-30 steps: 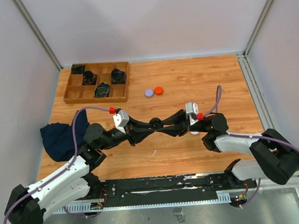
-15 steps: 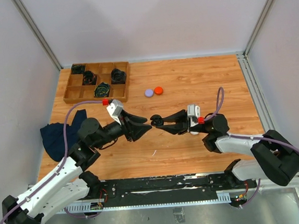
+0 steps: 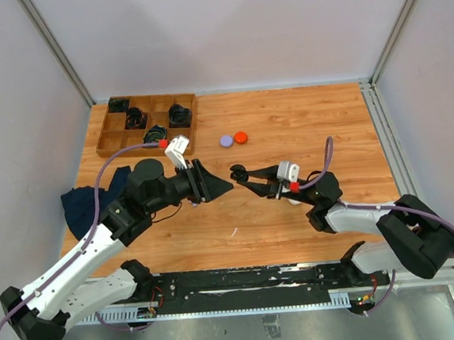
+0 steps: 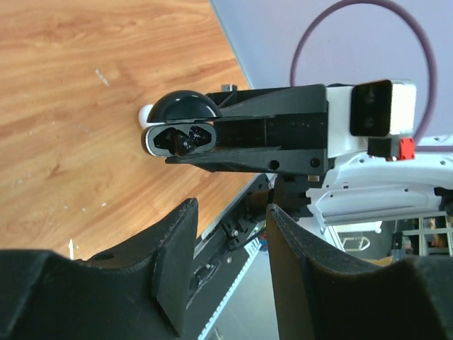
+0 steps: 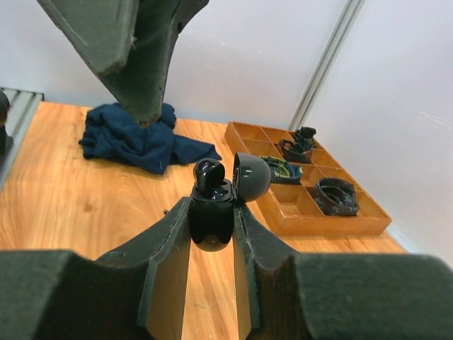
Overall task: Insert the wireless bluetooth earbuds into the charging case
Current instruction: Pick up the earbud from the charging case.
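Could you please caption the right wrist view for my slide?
Right claw shut on the open black charging case, one dark earbud protruding.

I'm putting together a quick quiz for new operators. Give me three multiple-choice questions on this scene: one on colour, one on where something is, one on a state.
1. Two small round pieces lie on the table. Their colours?
A purple and orange
B green and yellow
C both white

2. Where is the black charging case?
A in the left gripper
B in the right gripper
C flat on the table

3. The case's lid is:
A shut
B missing
C open

Answers:
1 A: the top view shows one purple and one orange, side by side.
2 B: the right wrist view shows that gripper's fingers clamped on the case, while the left gripper is open and empty.
3 C: the lid stands up, and a dark earbud shows inside.
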You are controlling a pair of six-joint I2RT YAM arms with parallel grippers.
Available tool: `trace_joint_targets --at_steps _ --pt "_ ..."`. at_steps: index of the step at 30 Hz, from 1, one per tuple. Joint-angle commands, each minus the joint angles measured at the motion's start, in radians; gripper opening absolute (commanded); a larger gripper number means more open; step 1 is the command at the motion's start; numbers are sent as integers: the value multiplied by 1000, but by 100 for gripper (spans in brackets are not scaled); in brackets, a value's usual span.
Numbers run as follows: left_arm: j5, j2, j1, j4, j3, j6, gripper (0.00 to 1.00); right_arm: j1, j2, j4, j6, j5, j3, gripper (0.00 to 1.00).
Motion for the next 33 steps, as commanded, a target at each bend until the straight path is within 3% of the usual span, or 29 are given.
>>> trace_joint_targets --at_steps 1,8,24,33 --pt "-35 37 -9 -52 43 -88 47 46 -35 -64 -149 79 -4 10" --pt "-95 105 -9 -57 74 -101 42 121 -97 -246 -324 157 12 10" --pt "-181 134 -9 -129 67 -149 43 193 -134 -280 -448 261 -1 10" --pt "-171 162 -9 -69 63 -162 39 220 -133 -305 -492 282 2 10"
